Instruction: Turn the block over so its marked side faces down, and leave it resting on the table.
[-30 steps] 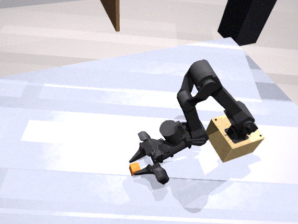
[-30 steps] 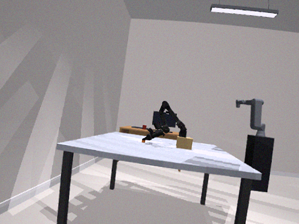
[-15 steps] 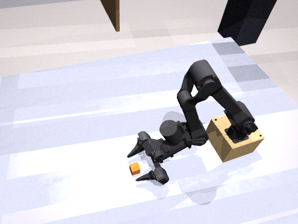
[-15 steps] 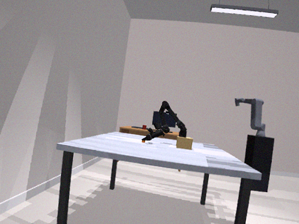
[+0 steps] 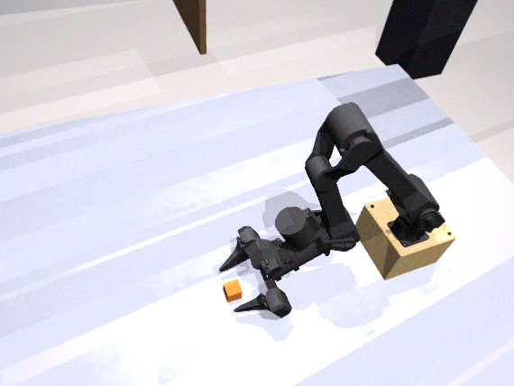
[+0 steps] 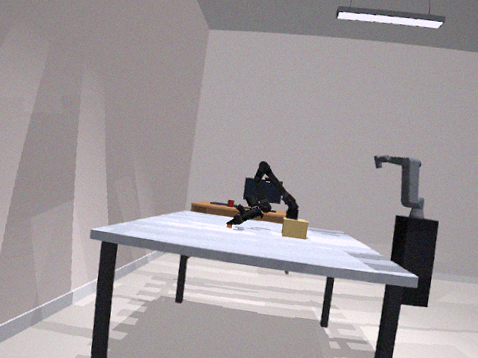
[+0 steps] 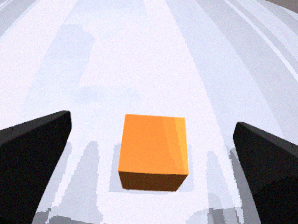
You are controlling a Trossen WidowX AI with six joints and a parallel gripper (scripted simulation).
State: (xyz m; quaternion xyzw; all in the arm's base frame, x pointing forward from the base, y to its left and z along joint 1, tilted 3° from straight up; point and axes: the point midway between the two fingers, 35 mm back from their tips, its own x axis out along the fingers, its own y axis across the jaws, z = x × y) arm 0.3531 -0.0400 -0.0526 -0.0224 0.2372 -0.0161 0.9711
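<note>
A small orange block (image 5: 233,290) (image 6: 229,226) (image 7: 154,145) rests on the pale table (image 5: 113,189) (image 6: 252,259). Its top and the side toward the wrist camera are plain orange in the wrist view, the near side in shade. No marking shows on the faces in view; the underside is hidden. My gripper (image 5: 227,290) (image 7: 154,125) is wide open, with one finger on each side of the block and a gap on both sides. The fingers do not touch the block, and nothing is held.
The arm stands on a wooden box (image 5: 374,239) (image 6: 294,228) to the right of the block. A black pedestal (image 5: 428,36) (image 6: 411,261) stands beyond the table's edge. In the exterior view, a desk (image 6: 200,206) with a red object (image 6: 230,203) is behind the table.
</note>
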